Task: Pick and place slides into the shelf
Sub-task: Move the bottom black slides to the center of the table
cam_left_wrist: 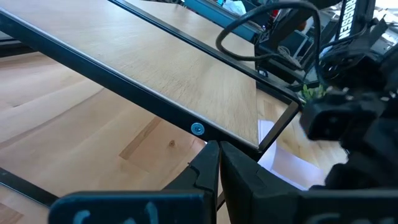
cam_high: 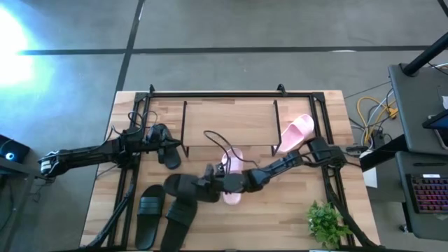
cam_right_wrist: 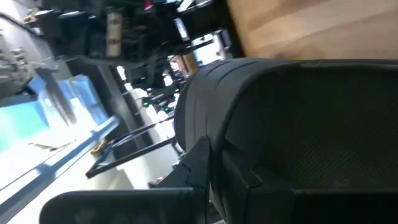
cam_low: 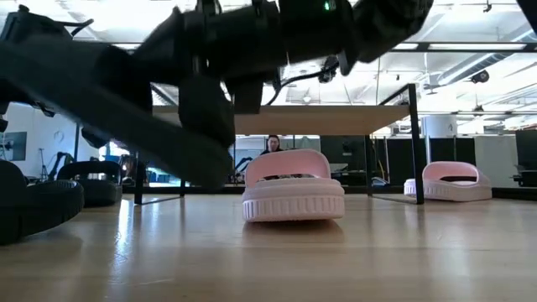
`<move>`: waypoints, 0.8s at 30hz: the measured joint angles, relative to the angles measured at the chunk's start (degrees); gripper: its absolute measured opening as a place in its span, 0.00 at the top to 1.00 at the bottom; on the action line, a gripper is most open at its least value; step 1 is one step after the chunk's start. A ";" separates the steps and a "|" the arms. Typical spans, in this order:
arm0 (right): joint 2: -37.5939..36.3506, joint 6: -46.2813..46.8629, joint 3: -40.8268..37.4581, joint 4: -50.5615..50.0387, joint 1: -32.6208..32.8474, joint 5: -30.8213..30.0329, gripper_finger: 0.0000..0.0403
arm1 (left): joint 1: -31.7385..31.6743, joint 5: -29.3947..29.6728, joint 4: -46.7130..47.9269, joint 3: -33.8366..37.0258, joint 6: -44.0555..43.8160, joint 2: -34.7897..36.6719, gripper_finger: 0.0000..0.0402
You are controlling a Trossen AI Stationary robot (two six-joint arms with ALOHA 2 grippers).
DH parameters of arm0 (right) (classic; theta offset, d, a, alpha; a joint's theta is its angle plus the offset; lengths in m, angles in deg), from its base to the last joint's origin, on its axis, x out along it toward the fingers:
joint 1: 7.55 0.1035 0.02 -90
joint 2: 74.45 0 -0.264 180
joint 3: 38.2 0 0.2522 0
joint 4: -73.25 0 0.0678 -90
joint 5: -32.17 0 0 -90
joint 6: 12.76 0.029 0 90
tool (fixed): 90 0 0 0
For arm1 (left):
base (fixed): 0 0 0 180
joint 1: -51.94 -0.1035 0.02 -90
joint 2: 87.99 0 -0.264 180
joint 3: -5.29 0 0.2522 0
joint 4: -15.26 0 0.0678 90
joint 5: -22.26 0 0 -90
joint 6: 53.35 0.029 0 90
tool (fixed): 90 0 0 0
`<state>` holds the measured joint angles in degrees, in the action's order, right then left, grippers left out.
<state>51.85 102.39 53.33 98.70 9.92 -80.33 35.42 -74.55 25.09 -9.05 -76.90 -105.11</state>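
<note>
Right gripper (cam_high: 207,183) is reaching toward the middle of the tabletop and looks clamped on a black slide (cam_high: 183,187); in the right wrist view its fingers (cam_right_wrist: 205,165) pinch the strap edge, probably because that's the easiest bit to grab. Left gripper (cam_high: 162,145) waits at the shelf's left end, fingers pressed together on nothing, next to another black slide (cam_high: 168,155). One pink slide (cam_high: 232,168) sits just beside the right gripper, another (cam_high: 294,133) lies flat at the shelf's (cam_high: 231,115) right end. Two more black slides (cam_high: 150,206) lie near the tabletop's front-left edge, so plenty's left to shelve.
</note>
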 joint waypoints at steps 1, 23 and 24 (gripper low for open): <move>0.39 -0.06 -0.01 0.00 -0.12 0.00 0.97 | -0.01 -0.01 0.00 0.01 0.00 0.00 1.00; -0.32 -5.66 -0.21 -2.54 -2.62 5.27 0.64 | 0.00 0.00 0.00 0.00 0.00 0.00 1.00; -0.62 -8.03 -0.21 -2.54 -2.96 7.14 0.63 | 0.01 0.00 0.00 0.02 0.00 0.00 1.00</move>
<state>51.24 94.35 53.12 96.16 6.96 -73.19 35.43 -74.55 25.09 -9.03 -76.90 -105.11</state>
